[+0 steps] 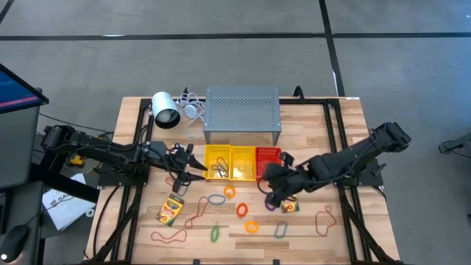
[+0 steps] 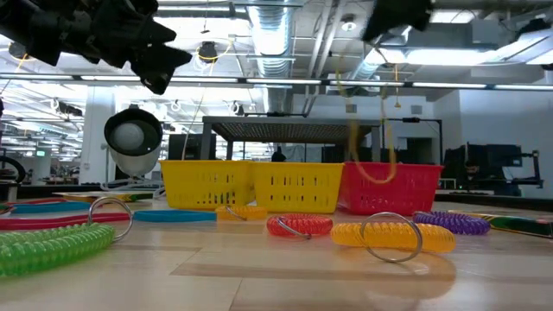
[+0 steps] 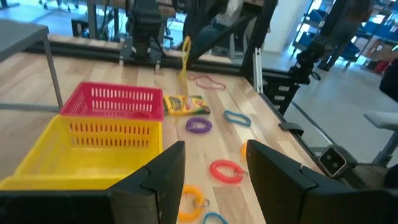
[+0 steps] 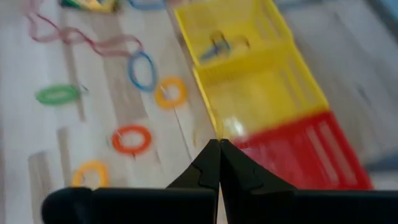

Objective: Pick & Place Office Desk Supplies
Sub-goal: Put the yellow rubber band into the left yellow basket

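Looking down on the wooden table, we start at the left, where the left gripper hovers beside the left yellow plastic basket, its fingers partly open and holding nothing. A yellow-and-green crayon box lies in front of it, with a thin reddish-brown rubber band nearer the table's edge. Next we find a second yellow basket and a red plastic basket, side by side. Coiled oval rings in orange, green and purple lie scattered in front. Over the red basket's front, the right gripper has its fingers pressed together; a yellowish rubber band dangles from them, hanging just in front of the red basket. A second crayon box lies near it.
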